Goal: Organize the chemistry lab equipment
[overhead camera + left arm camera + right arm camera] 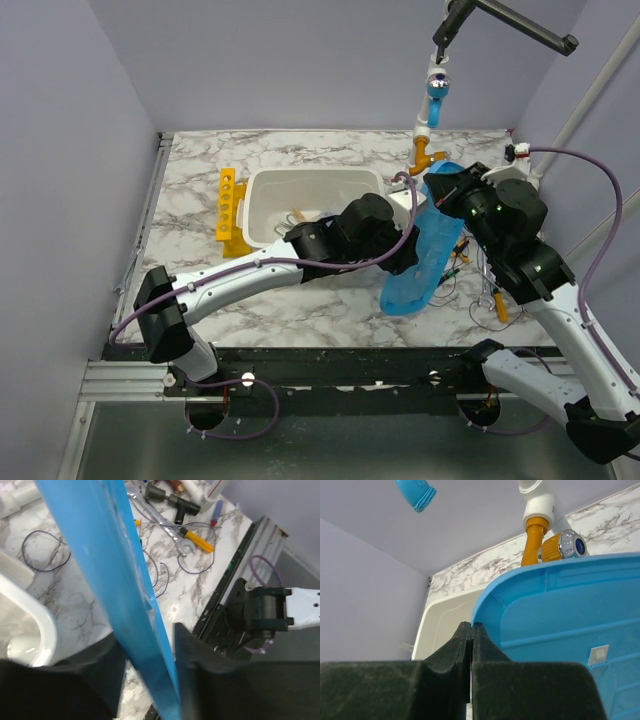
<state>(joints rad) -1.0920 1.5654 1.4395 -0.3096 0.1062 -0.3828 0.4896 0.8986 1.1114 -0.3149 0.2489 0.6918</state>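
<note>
At left centre, a yellow rack (pixel 230 210) stood beside a white bin (pixel 262 205) on the worktop (pixel 330 300). Right of centre, a blue lid (pixel 415 280) stood tilted: the left end effector (pixel 145 647) was closing on its lower edge, the right end effector (pixel 471 630) pinched its top rim. Uneven pulls could twist it free onto loose tools (pixel 490 295), far right.

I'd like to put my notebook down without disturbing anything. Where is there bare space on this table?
Bare marble lies left of the yellow rack, along the back wall behind the white bin, and in front of the bin, where the left arm reaches over. The right side is crowded: blue lid, loose tools and wires.
</note>
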